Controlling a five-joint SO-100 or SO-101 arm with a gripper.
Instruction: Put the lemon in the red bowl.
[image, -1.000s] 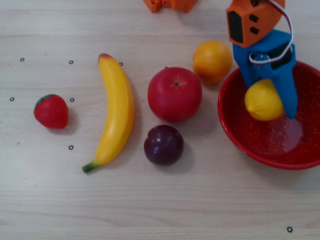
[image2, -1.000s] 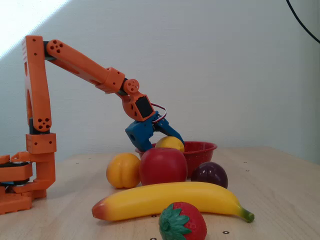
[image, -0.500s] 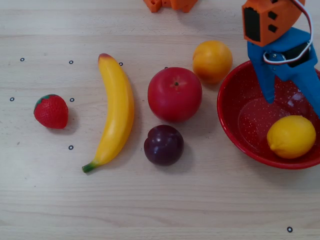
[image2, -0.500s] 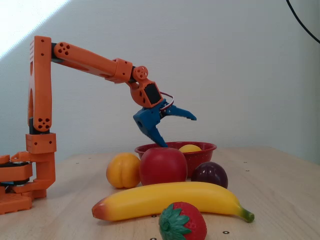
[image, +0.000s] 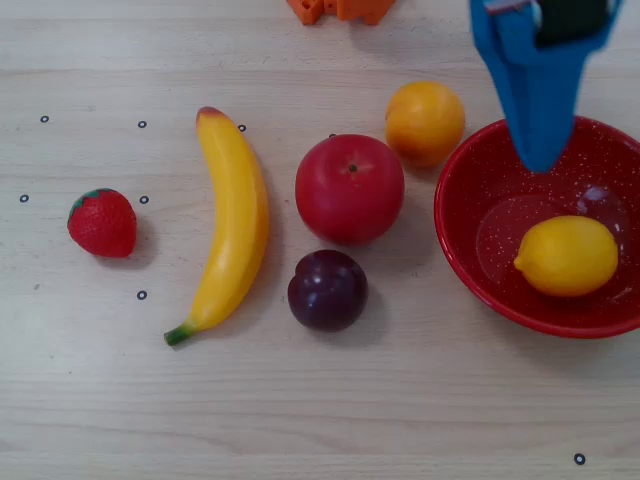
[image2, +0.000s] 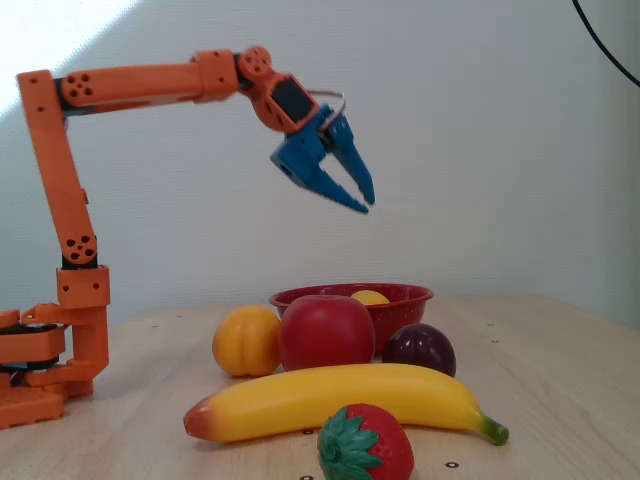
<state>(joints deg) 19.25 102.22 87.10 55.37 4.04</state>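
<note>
1. We see the lemon (image: 566, 256) lying inside the red bowl (image: 470, 250), toward the right side of the bowl floor in the overhead view; in the fixed view only its yellow top (image2: 370, 297) shows above the bowl rim (image2: 400, 291).

2. The gripper (image2: 364, 203) hangs high above the bowl, well clear of the rim. Its two blue jaws stand only slightly apart, nearly closed, and nothing sits between them. In the overhead view the gripper (image: 540, 160) overlaps the upper edge of the bowl, but the fixed view shows that it is far above it.

3. We judge the placing step as done: the lemon rests in the bowl and the gripper has no hold on it.

4. What remains, as we read it, is only to carry the arm away from the bowl toward its base (image2: 40, 380). That move calls for little care, since the gripper is already above everything on the table (image: 320, 400).

5. The other fruit plays no part: the orange (image: 425, 122), the apple (image: 349, 188), the plum (image: 327, 290), the banana (image: 231, 225) and the strawberry (image: 102, 222) all lie outside the bowl.
</note>
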